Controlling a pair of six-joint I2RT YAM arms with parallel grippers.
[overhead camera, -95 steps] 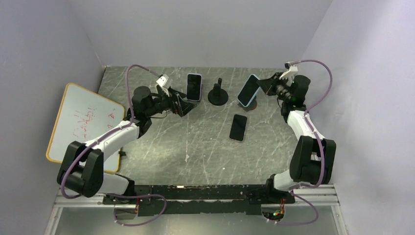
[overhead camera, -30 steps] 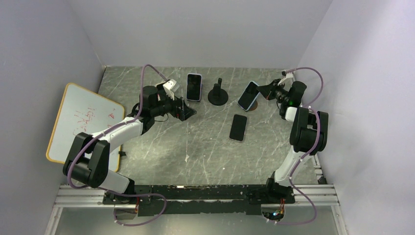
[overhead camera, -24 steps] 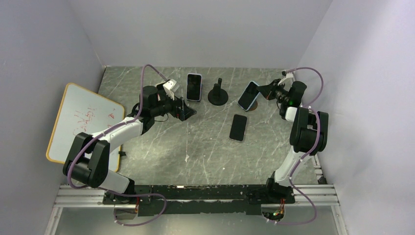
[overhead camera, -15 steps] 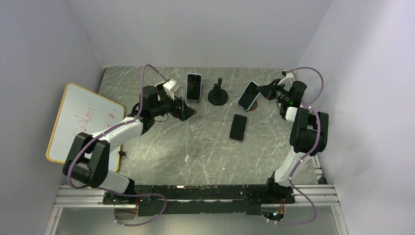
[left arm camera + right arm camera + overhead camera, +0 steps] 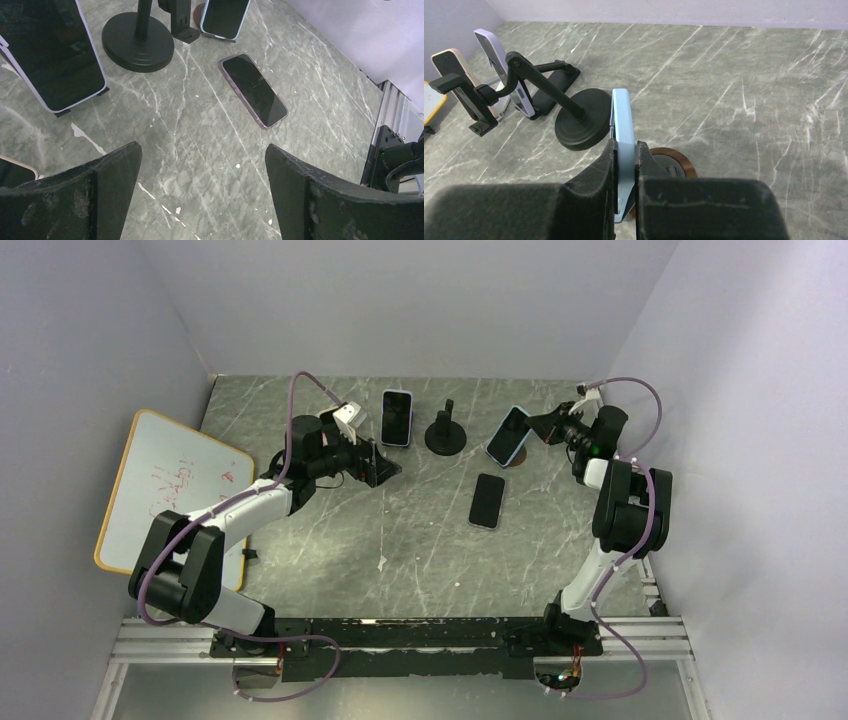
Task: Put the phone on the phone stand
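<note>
Where the right arm reaches toward the far right of the grey marble-patterned table (image 5: 420, 550), the right gripper (image 5: 543, 424) is clamped on a phone in a light-blue case (image 5: 508, 435), both fingers pressed flat against front and back. That phone is tilted, its dark screen facing up and left, with its lower end just over a small round brown stand base (image 5: 676, 169); whether it touches that base I cannot tell. Just to its left stands a black phone stand with a round foot and a slim upright arm (image 5: 445, 432). Further left, a phone in a pale lavender case (image 5: 397, 417) leans on its own black holder. A dark phone with a purple rim (image 5: 487, 500) lies flat, screen up, on the table, near the held one. The left gripper (image 5: 378, 468) hovers well above the table beside the lavender phone, its jaws spread wide and gripping nothing. A white board with an orange rim (image 5: 165, 490) leans at the table's left edge.
</note>
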